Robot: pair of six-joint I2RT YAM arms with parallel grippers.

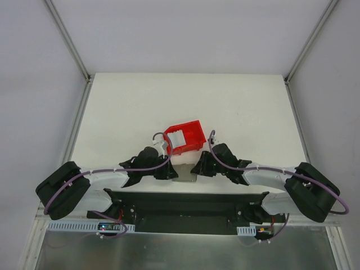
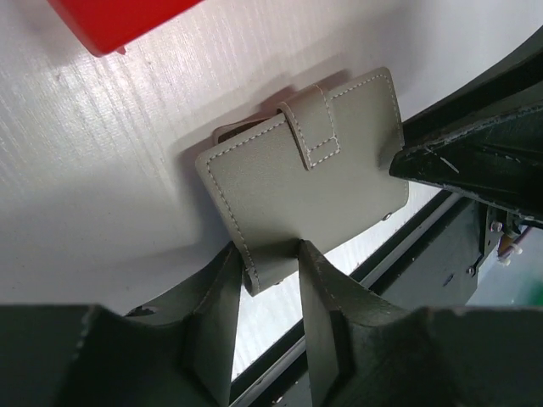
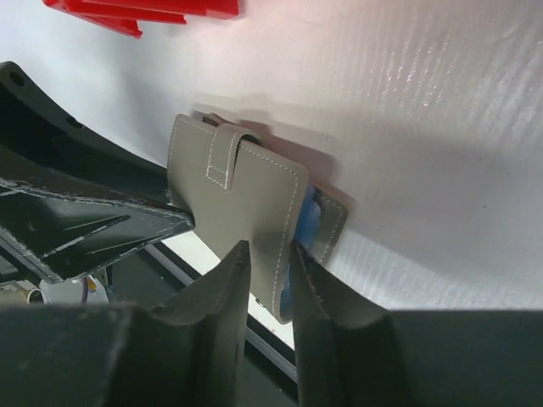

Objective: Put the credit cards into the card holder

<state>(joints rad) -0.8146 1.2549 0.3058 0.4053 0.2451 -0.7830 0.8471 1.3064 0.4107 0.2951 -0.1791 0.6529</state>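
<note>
Left tool (image 2: 271,254) and right tool (image 3: 270,250) pinch card holder (image 2: 280,195).

Grey card holder (image 2: 288,203) with pale stitching and blue inside, bright red bin (image 1: 194,129), white table (image 1: 242,107) with fine ribbed lines

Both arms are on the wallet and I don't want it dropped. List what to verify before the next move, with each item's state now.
1. Left gripper pinches the card holder at its near corner: ok.
2. Right gripper pinches the cover flap, seemingly alone, with the blue lining behind it: ok.
3. Strap tab released: cannot tell; it lies folded over the cover.
4. Holder open enough for a card: not ok, only a narrow gap at one edge.
5. Cards at hand: ok, a pale card lies in the red bin.
6. A gripper free to fetch it: not ok, both are on the holder.
</note>
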